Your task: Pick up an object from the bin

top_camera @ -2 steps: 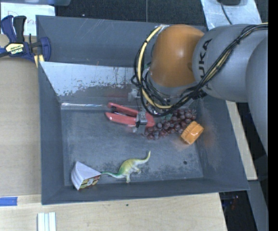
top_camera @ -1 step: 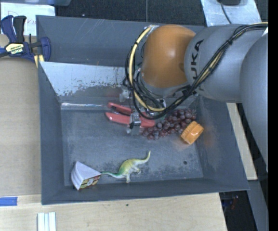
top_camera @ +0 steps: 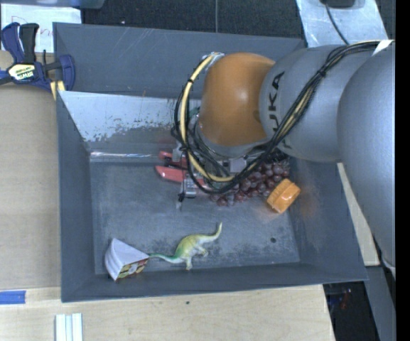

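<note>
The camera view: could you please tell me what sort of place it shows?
Probably a robotics lab's grasping test cell: a grey KUKA arm reaches into a grey metal bin holding unrelated small things, such as a green toy dinosaur and an orange block.

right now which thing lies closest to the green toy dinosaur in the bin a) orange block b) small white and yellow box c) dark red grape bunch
b: the small white and yellow box lies just left of the green toy dinosaur by the bin's front wall, while the other two sit further back.
</note>
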